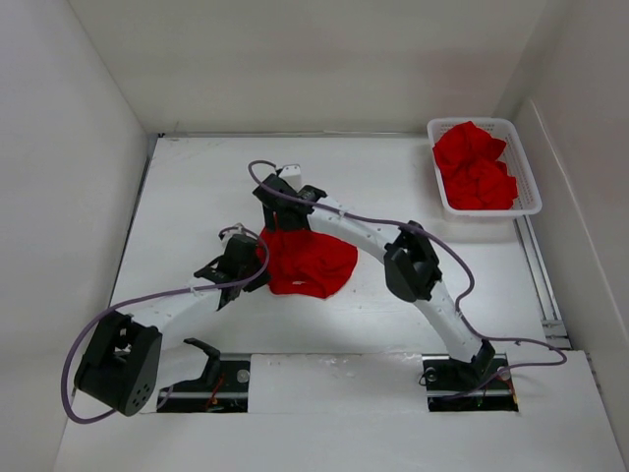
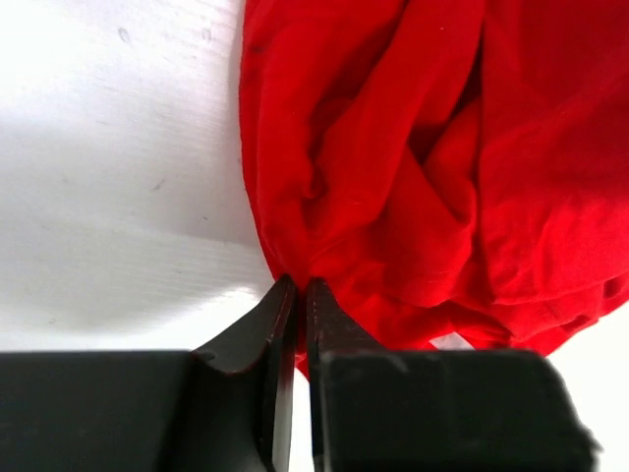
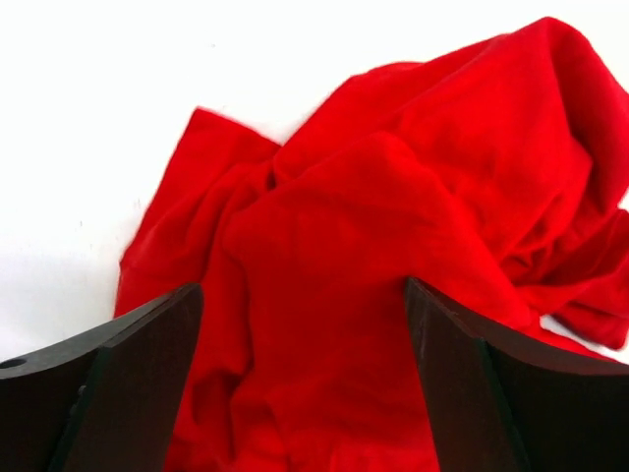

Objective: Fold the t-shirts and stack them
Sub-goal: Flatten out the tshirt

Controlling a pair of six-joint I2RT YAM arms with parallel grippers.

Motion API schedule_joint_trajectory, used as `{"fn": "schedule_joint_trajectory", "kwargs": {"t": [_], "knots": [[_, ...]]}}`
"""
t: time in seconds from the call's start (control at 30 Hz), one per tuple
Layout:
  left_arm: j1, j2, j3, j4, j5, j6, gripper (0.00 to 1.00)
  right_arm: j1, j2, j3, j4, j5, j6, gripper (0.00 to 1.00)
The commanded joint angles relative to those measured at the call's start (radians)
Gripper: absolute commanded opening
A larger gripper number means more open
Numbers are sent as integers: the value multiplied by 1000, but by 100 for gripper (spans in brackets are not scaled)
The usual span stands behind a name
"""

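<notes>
Cloth: one crumpled t-shirt (image 1: 310, 261), bright red, heaped mid table (image 1: 197, 187) between the two arms; I can't pick out a sleeve or collar in the folds
Reserve: spare t-shirts (image 1: 477, 169) bunched in the white mesh basket (image 1: 488, 210) at the far right corner, well apart from the work
Left gripper (image 2: 295, 285): jaws pressed together at the shirt's left edge; in the wrist view the tips look to nip a thin fold of hem, though I can't see cloth between them for certain
Right gripper (image 3: 303, 285): jaws spread wide, straddling a raised ridge of cloth on the far side of the heap, nothing held
Step, my reading: getting two holds on the heap so it can be lifted and spread flat; folding not begun, nothing stacked
Handling: light, limp, thin knit; it will drape and sag, and one pinch may drag several layers
Where to grip: I'd take a single outer edge, hem or shoulder seam, not the bulky ridge; two holds well apart on one edge should let it hang open
Risk: hem slipping from the left pinch on lifting; right jaws closing on a doubled fold
</notes>
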Motion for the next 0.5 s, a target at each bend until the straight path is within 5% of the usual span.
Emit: {"fn": "schedule_joint_trajectory", "kwargs": {"t": [0.0, 0.2, 0.3, 0.33, 0.47], "knots": [[-5, -1, -15, 36, -9, 16, 0, -27, 22, 58, 5, 35, 58, 87], [-5, -21, -24, 45, -18, 26, 0, -38, 32, 49, 14, 17, 80, 70], [-5, -30, -33, 45, -18, 36, 0, -47, 32, 40, 14, 35, 89, 49], [-5, -41, -33, 45, -18, 36, 0, -47, 22, 31, 14, 35, 89, 27], [-5, -61, -33, 36, -27, 45, 0, -47, -17, 8, 36, 54, 89, 0]]}}
